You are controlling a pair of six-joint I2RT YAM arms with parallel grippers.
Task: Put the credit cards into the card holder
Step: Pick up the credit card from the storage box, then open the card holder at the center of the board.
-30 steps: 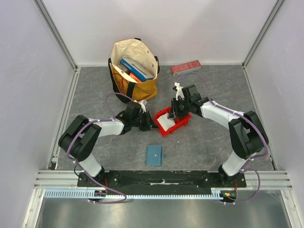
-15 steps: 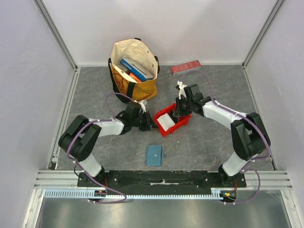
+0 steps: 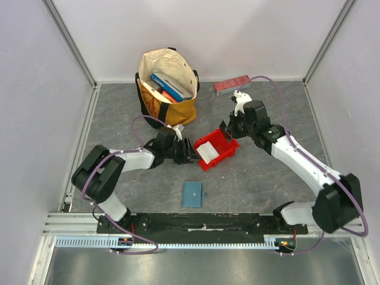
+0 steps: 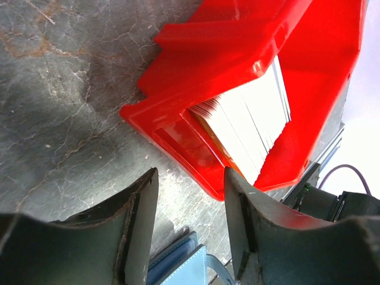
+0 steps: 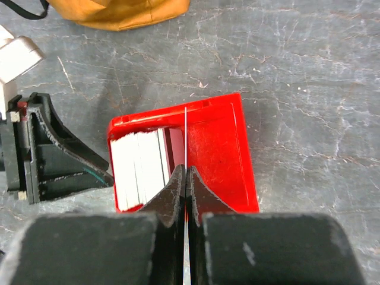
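The right gripper (image 5: 185, 172) pinched one card (image 5: 185, 133) edge-on above the red bin (image 3: 224, 155) — free to carry. The left gripper (image 4: 190, 181), spread, sat at the bin's left side — probably bracing it. The card holder (image 3: 192, 194) lay nearer.

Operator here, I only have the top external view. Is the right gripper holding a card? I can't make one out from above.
Observer: Yes. The right wrist view shows the right gripper shut on one thin card, seen edge-on.
Operator: Any cards left in the bin?
Observer: Yes. The left wrist view shows a stack of white cards standing on edge inside the red bin.
Operator: And the left gripper?
Observer: The left gripper is open and holds nothing. Its fingers point at the bin's low front lip.
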